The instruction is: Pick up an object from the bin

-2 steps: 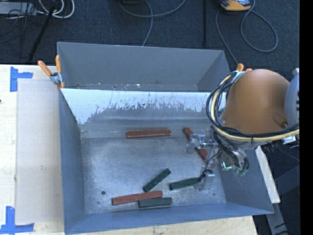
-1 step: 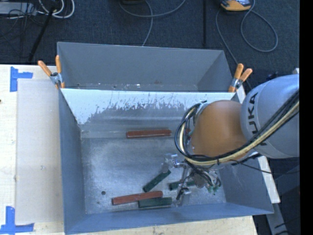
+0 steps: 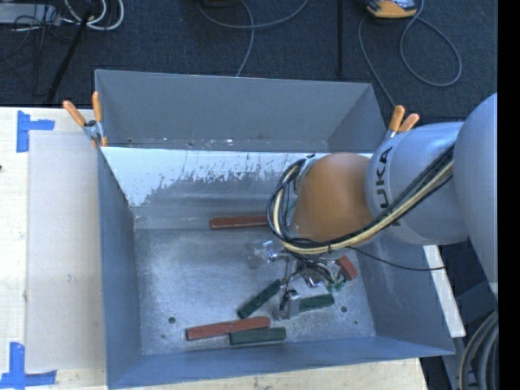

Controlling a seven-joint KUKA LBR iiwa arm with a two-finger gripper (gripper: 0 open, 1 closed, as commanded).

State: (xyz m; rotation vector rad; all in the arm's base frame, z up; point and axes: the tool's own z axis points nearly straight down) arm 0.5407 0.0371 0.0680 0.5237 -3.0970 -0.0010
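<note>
My gripper reaches down under the arm's orange cover into the right half of the bin. Its tips are at a dark green bar lying slantwise and another dark green bar just right of it. Whether either bar is between the fingers is hidden. A small red block lies to the right, partly behind the gripper's body.
A red-brown bar and a dark green bar lie side by side near the front wall. Another red-brown bar lies along the back of the floor. The bin's far left has bare floor.
</note>
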